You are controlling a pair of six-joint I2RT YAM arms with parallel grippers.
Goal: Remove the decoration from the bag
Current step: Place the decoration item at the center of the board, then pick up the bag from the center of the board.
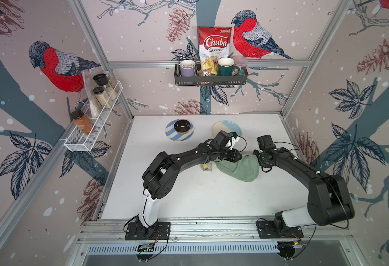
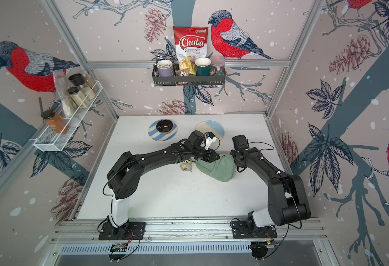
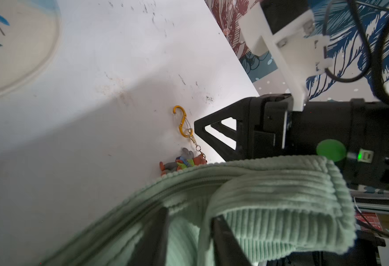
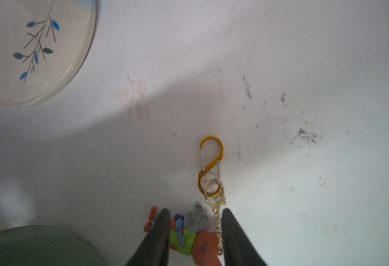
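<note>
The bag (image 1: 239, 171) (image 2: 216, 170) is a sage-green ribbed pouch lying mid-table between the two arms. The decoration (image 4: 188, 239), a small orange, green and grey figure on a gold chain with an orange S-shaped clip (image 4: 210, 165), lies flat on the table apart from the bag (image 4: 27, 246). My right gripper (image 4: 195, 210) is open, one finger on each side of the figure. The left gripper (image 3: 188, 214) is open over the bag (image 3: 269, 195), with fabric between and over its fingers. The left wrist view shows the figure (image 3: 182, 163) just past the bag's edge.
A cream and blue plate (image 1: 221, 130) lies behind the arms, and a striped plate (image 1: 169, 135) holding a black bowl (image 1: 182, 126) sits to its left. A small yellow and clear object (image 1: 206, 166) lies left of the bag. Wall racks hold jars, mugs and a chips bag.
</note>
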